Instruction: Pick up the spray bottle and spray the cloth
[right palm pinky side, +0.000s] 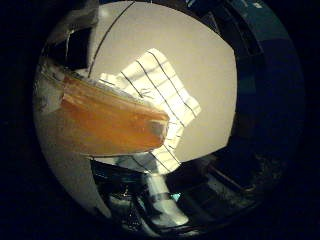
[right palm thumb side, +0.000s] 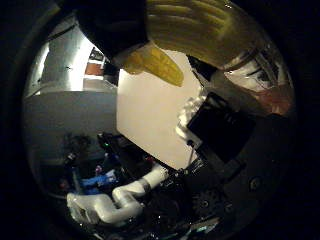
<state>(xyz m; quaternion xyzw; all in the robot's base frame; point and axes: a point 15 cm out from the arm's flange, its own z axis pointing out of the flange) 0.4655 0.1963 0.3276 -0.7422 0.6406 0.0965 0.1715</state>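
The spray bottle (right palm pinky side: 110, 115), with an orange see-through body, lies right against the palm and fills much of the right little finger side palm view. Beyond it a white cloth with a grey check (right palm pinky side: 160, 85) lies flat on the white table (right palm pinky side: 205, 50), away from the bottle. In the right thumb side palm view my fingers' yellow ribbed pads (right palm thumb side: 200, 30) and a black part sit close to the palm. My hand (right palm thumb side: 225, 125) shows there as yellow and black fingers curled beside the bottle. The bottle is held above the table.
The white table's edge (right palm thumb side: 135, 135) drops off to a dark room with cluttered shelves. The white robot arm (right palm thumb side: 120, 200) runs below the table edge. A blue frame (right palm pinky side: 265, 60) stands beyond the table's far side.
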